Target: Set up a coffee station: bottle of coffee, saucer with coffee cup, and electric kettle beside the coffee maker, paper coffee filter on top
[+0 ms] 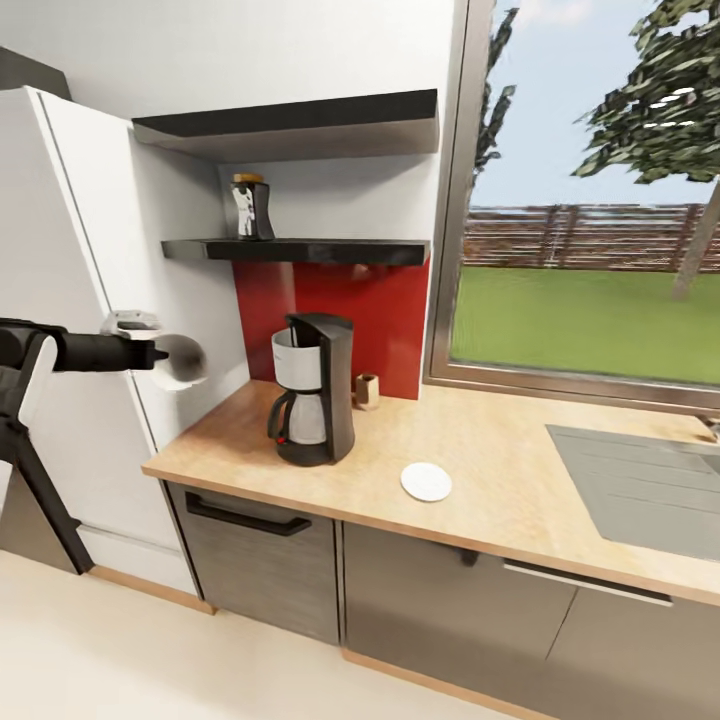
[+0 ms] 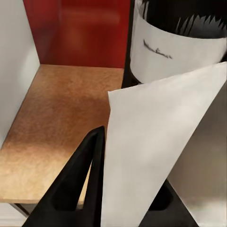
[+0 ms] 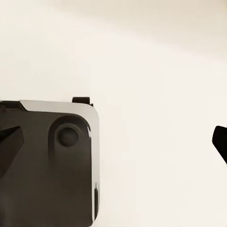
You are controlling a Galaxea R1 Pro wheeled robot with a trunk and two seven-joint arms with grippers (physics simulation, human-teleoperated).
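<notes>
When viewed from the head: left gripper (image 1: 166, 356) out to the left of the coffee maker (image 1: 312, 400), about level with its top, fingers closed on a white paper filter (image 1: 185, 362). Coffee maker itself upright on the kitchen countertop (image 1: 500, 440), near the left end, in front of a red wall panel (image 1: 385, 300). Bottle of coffee (image 1: 252, 208) on the dark kitchen shelf (image 1: 300, 250) above the coffee maker and a little to its left. Saucer (image 1: 427, 481) flat on the worktop to the right of the coffee maker, apart from it and nearer the front edge. Small brown container (image 1: 367, 390) just right of the coffee maker, against the wall. Steel sink (image 1: 640, 490) well off to the right of the coffee maker.

When viewed from the left wrist: left gripper (image 2: 125, 189) pinching the paper filter (image 2: 151, 151), one black finger (image 2: 87, 165) flat against the sheet. Coffee maker (image 2: 175, 47) close behind the filter, countertop (image 2: 66, 123) and red panel (image 2: 90, 33) beside it.

When viewed from the right wrist: pale floor (image 3: 156, 71), a dark grey part of the robot (image 3: 47, 161), and a black fingertip (image 3: 220, 142) at each side edge; right fingers spread wide apart.
</notes>
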